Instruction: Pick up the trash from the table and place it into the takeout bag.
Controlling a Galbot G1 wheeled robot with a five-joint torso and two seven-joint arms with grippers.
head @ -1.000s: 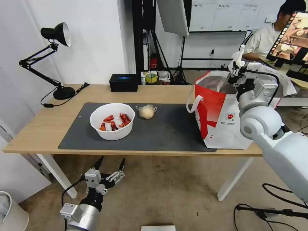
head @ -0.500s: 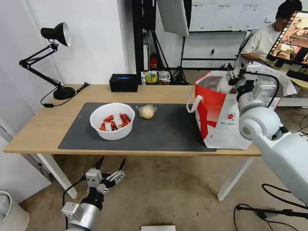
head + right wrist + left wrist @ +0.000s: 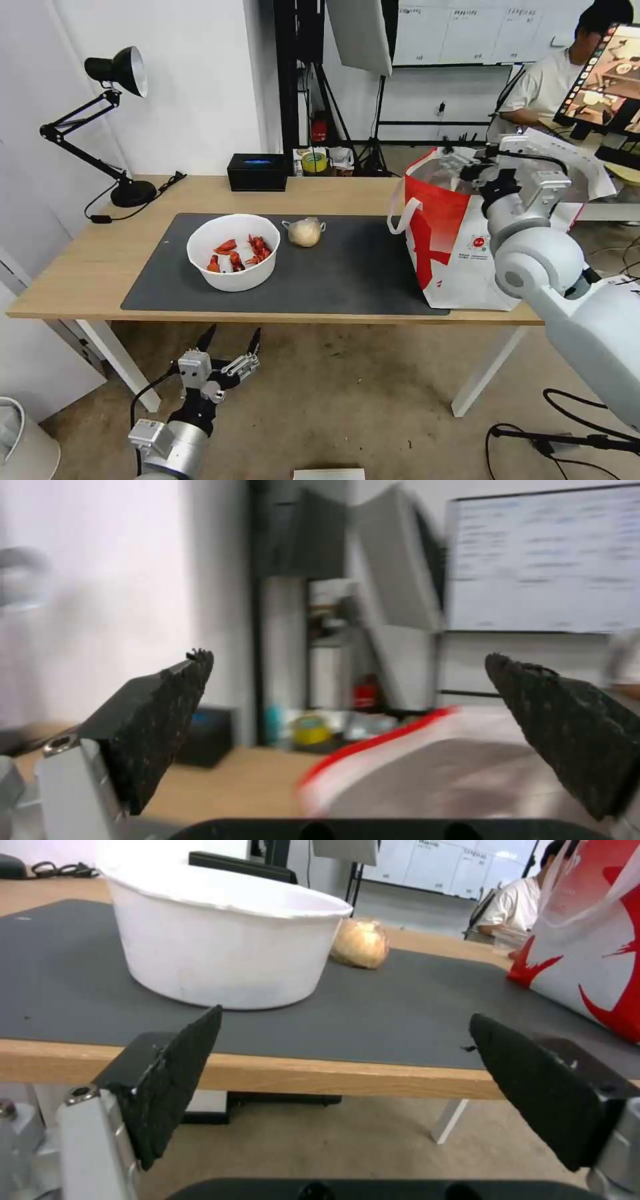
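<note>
1. My right gripper had its jaws spread wide and empty above the open mouth of the takeout bag; my left gripper hung open below the table edge.
2. The bowl of crayfish shells and the knotted bag sat side by side on the grey mat, well apart from the takeout bag.
3. I judged it best to lift clear of the foil rim before swinging toward them.

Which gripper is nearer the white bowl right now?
Left. The left gripper hangs open below the table's front edge, just in front of the white bowl. The right gripper is open over the takeout bag, far across the mat.
</note>
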